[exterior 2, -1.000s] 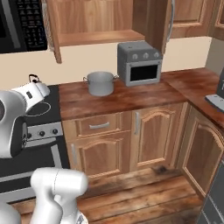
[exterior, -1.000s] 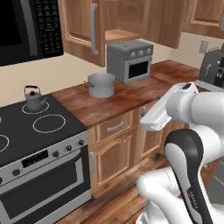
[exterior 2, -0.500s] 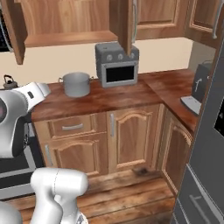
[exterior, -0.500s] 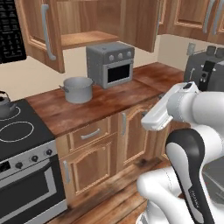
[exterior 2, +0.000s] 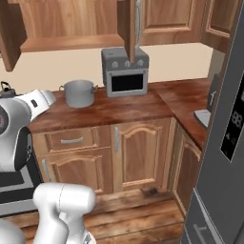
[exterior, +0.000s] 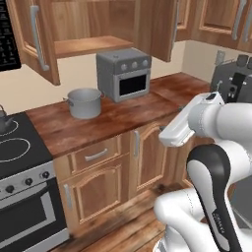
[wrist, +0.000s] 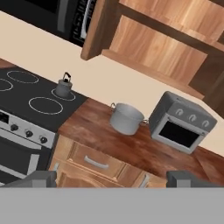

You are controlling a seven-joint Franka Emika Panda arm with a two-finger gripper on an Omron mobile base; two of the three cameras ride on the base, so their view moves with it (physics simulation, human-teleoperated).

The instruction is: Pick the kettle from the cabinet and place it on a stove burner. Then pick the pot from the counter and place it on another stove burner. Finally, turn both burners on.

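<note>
1. Over on the far left of the hand view, the kettle [wrist: 64, 86] is already sitting on a back burner ring [wrist: 64, 94] of the black cooktop [wrist: 26, 114], so I'd say that part is done and the pot is up next.
2. Moving right, the pot [wrist: 126, 118] is standing upright on the countertop [wrist: 144, 148], near the cooktop edge and just beside the little grey toaster oven [wrist: 181, 123], not touching it as far as I can tell. In the left base view the pot [exterior: 84, 102] is sitting well apart from the arm.
3. Above it the cabinet [exterior: 83, 34] is hanging open with a bare shelf.
4. The tool [wrist: 113, 178] is spread wide and holding nothing, its tips poking up at the bottom of the hand view, looking at the pot from far off.
5. Imo the trick here is coming down over the rim and pinching one wall, or grabbing a loop handle. The body looks too wide to straddle.
6. I'd also be watching the toaster oven on the right when lining up, and be lifting straight up before swinging left toward a free ring like the front burner [wrist: 44, 105], keeping clear of the kettle.
</note>
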